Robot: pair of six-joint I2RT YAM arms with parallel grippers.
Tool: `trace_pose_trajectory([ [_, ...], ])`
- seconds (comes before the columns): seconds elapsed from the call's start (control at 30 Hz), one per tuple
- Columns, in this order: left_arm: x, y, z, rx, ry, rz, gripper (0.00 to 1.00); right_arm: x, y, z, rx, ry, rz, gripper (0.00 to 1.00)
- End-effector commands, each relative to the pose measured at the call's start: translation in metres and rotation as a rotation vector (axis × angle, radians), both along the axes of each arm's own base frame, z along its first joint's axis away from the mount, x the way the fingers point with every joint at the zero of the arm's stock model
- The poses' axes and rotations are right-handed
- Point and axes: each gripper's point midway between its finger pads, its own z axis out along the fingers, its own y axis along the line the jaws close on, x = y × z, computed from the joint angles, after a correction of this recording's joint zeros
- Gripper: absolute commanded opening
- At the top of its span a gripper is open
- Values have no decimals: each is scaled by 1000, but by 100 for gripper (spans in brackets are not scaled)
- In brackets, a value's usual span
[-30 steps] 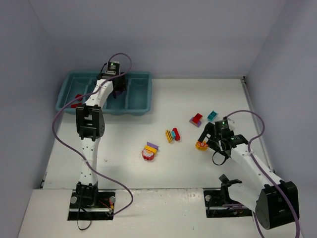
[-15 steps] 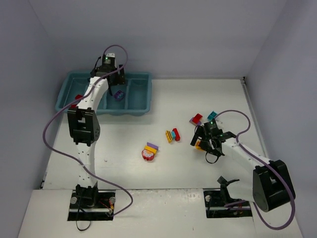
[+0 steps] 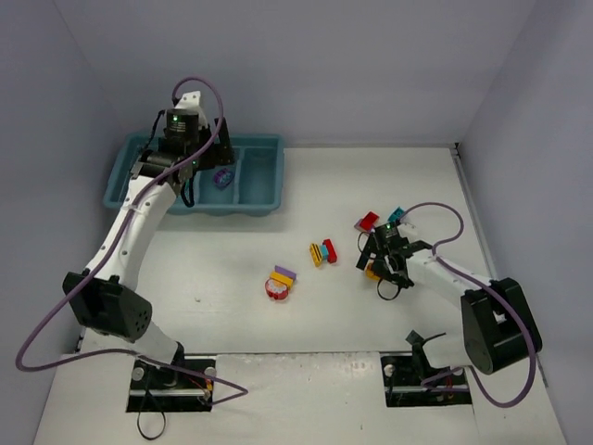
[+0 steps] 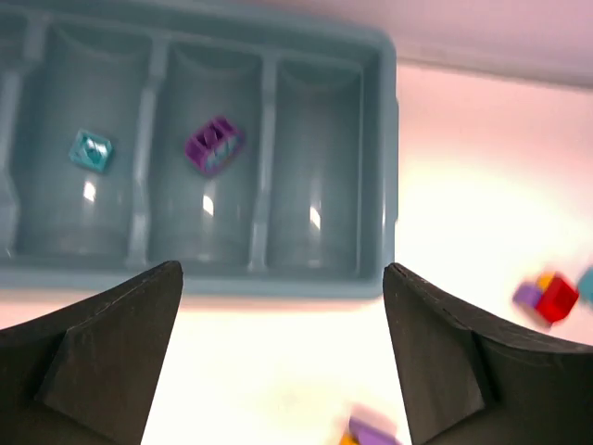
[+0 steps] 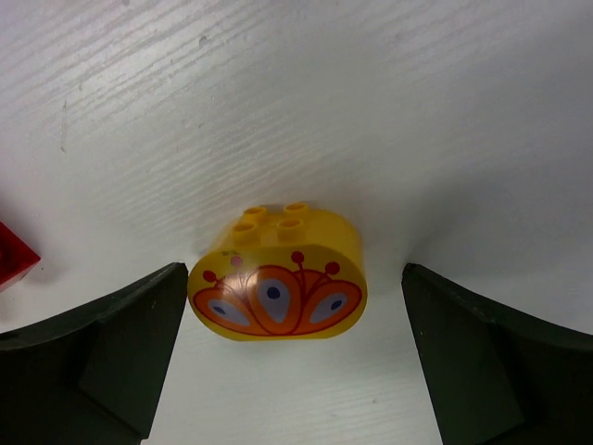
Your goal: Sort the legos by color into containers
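The teal-blue rectangular plastic tray (image 3: 250, 206) sat at ten o'clock on the white table (image 3: 232, 241). A small purple plastic brick (image 3: 222, 176) lay in its second compartment from the right, with a small teal plastic brick (image 4: 92, 149) in the compartment at its nine o'clock. A yellow rounded plastic brick (image 5: 276, 283) lay towards the table's three o'clock, a red-and-purple brick stack (image 3: 368, 222) near its twelve o'clock.

In adjacent compartments of teal-blue tray (image 4: 387, 167): purple brick (image 4: 215, 146), teal brick (image 4: 92, 148); yellow flower-printed piece (image 5: 278, 283) well outside tray.
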Motion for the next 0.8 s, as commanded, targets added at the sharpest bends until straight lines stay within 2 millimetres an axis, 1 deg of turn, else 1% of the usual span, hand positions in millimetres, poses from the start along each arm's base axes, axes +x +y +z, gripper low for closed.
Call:
trace_pose_trajectory([
  [0.0,-31,-11,-14,-24,35,-31,82,18,-7,7,-60,-47,-24,95],
  [0.03,-40,-10,-20,-19,54,-34,82,18,-7,5,-68,-40,-23,95],
  [0.07,-51,-10,-18,-24,48,-39,82,18,-8,4,-75,-37,-17,91],
  [0.1,-60,-10,-38,-15,94,-42,82,19,-7,3,-72,-37,-11,89],
  [0.13,-67,-9,-44,-15,110,-40,82,19,-7,1,-74,-34,-9,87],
  [0.17,-76,-7,-43,-20,106,-39,82,19,-7,1,-75,-32,-1,78],
  [0.2,-81,-5,-49,-20,121,-36,82,20,-5,1,-71,-34,6,70],
  [0.23,-90,-3,-63,-11,161,-35,82,21,-4,3,-71,-41,16,63],
  [0.27,-97,-1,-61,-15,156,-33,82,24,-2,7,-71,-54,21,48],
  [0.3,-102,0,-63,-15,164,-31,82,25,-1,10,-75,-65,33,37],
  [0.33,-108,2,-71,-11,184,-30,82,28,3,17,-69,-89,48,26],
  [0.37,-113,4,-68,-15,176,-27,82,32,6,25,-65,-110,63,7],
  [0.4,-116,5,-69,-14,179,-29,82,42,12,39,-52,-150,80,1],
  [0.47,-126,8,-74,-6,196,-28,82,56,29,68,-22,-224,157,0],
  [0.5,-128,10,-75,-4,202,-23,82,73,41,97,1,-298,181,0],
  [0.6,-138,11,-81,-8,221,-23,82,98,71,145,16,-421,323,0],
  [0.63,-142,12,-80,-11,217,-21,82,116,84,171,5,-484,390,0],
  [0.67,-145,13,-83,-10,225,-20,82,120,102,183,40,-510,463,0],
  [0.7,-147,14,-84,-11,228,-19,82,130,114,197,53,-554,509,0],
  [0.73,-151,15,-84,-11,231,-18,82,146,132,212,74,-589,561,0],
  [0.77,-153,15,-85,-11,234,-17,82,152,147,217,82,-604,649,0],
])
